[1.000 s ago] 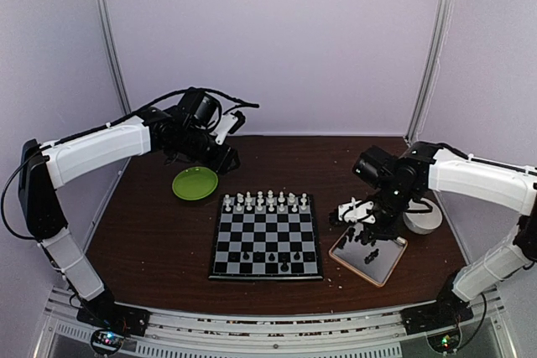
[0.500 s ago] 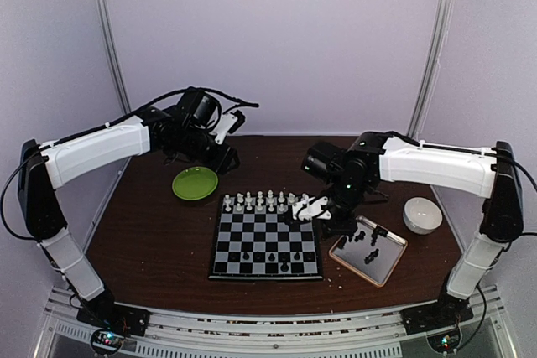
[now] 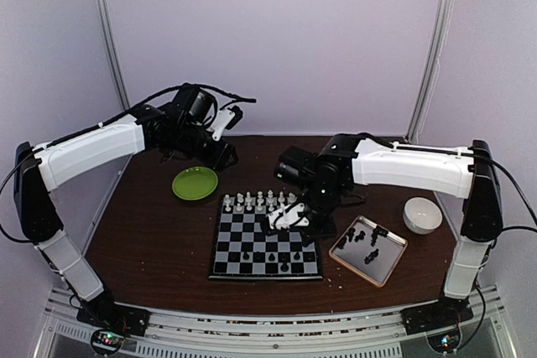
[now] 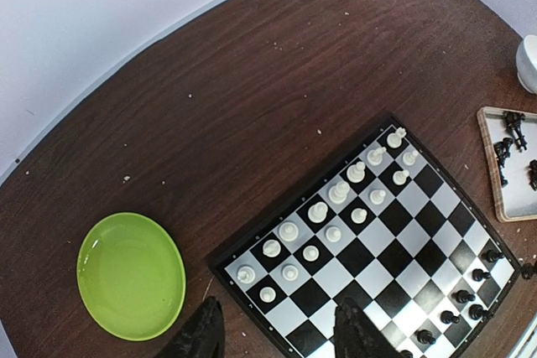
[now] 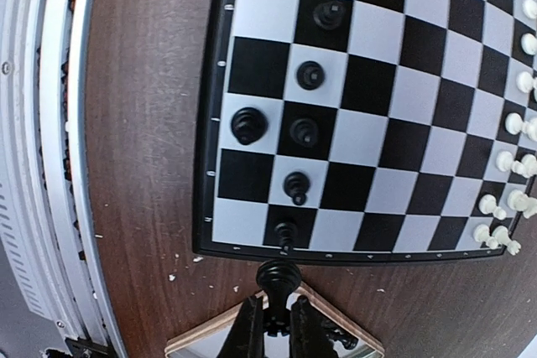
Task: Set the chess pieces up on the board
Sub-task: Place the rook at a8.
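Closest, my right gripper [image 5: 270, 318] is clamped on a black piece [image 5: 278, 277], held upright so it can land standing beside the placed black pieces [image 5: 304, 132] on the board [image 5: 369, 81]. Farther off, white pieces [image 4: 338, 192] fill two rows; my left gripper [image 4: 277, 329] hangs apart, out of the way.

Chess pieces [image 3: 359, 235] on tray [image 3: 379, 267]: kinds indistinct

One board [image 4: 361, 253], sixteen white pieces [image 4: 338, 191], one tray [image 3: 367, 264]
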Robot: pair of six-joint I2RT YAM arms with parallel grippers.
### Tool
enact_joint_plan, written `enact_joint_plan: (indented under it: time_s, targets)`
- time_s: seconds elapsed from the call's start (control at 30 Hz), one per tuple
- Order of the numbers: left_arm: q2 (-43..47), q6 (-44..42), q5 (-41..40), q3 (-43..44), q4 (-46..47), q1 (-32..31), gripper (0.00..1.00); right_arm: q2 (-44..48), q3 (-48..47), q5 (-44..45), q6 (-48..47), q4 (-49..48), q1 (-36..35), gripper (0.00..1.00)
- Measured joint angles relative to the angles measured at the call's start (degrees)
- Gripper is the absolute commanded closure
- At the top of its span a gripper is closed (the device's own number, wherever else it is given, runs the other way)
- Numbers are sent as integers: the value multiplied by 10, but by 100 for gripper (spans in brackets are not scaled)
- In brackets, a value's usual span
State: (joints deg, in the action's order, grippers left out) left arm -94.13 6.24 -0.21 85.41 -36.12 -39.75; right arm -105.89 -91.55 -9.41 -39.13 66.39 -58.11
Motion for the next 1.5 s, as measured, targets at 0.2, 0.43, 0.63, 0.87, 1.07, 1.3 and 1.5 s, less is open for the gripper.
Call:
enact_joint_plan:
  time_s: [0.2,0.43,0.63,0.87,1.07,1.3,1.5]
  targets:
    - [0,-2,0,0,0,0,54,0,34,-12,-2,3,-35,92]
    - [0,-3,0,0,0,0,54,0,56,-6,0,-5,-45,92]
    - [0,-3,0,0,0,0,54,0,90,7,1,-33,-45,92]
    - [0,-4,0,0,0,0,54,-5,105,9,6,-53,-45,92]
    - [0,-4,0,0,0,0,54,-17,105,15,9,-64,-45,91]
    - [0,-4,0,0,0,0,54,-33,105,20,15,-70,-38,91]
    - [0,-4,0,0,0,0,54,-33,105,20,16,-72,-31,89]
